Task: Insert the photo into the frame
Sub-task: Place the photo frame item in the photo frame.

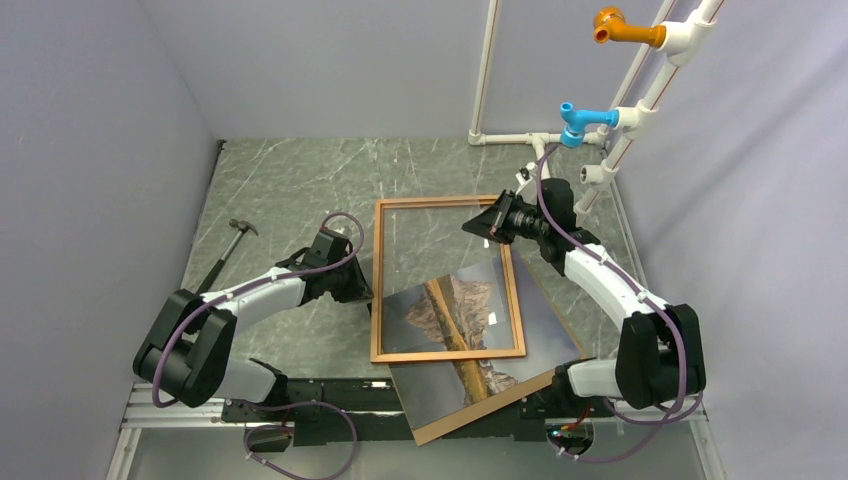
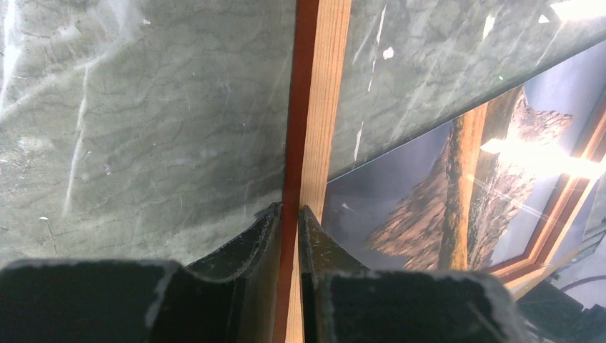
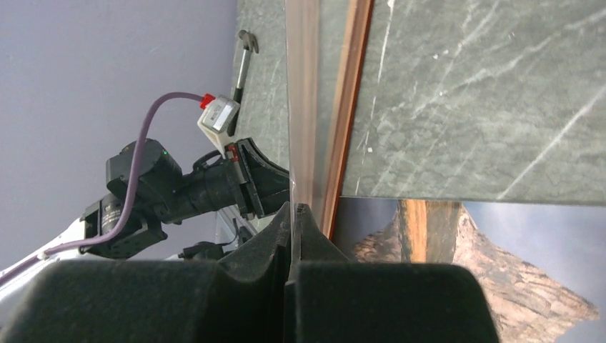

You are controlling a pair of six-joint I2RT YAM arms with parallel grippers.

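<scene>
While the left gripper [image 2: 289, 214] has its two fingers closed snugly on the left rail of the frame [image 1: 450, 354], with the reddish wood filling the narrow gap between them, the right gripper [image 3: 293, 211] is pinched almost shut on the edge of a clear sheet, held up above the frame. From the right wrist view those fingers hold not the wooden rail itself but a pale, see-through strip just beside it.

From above, both grippers can be seen. Whether the frame lies flat on the table [image 1: 290, 180] or is raised a little cannot be made out.

The photo [image 1: 545, 325] lies picture side up on the near part of the table, turned at an angle. Its far part is under the frame and seen through the frame's opening, while its near and right corners stick out past the rails. A thin brown board edge [image 1: 445, 432] shows along its near side; the rest of the board is covered.

A hammer [image 1: 222, 255] lies well apart, by the left wall.
</scene>
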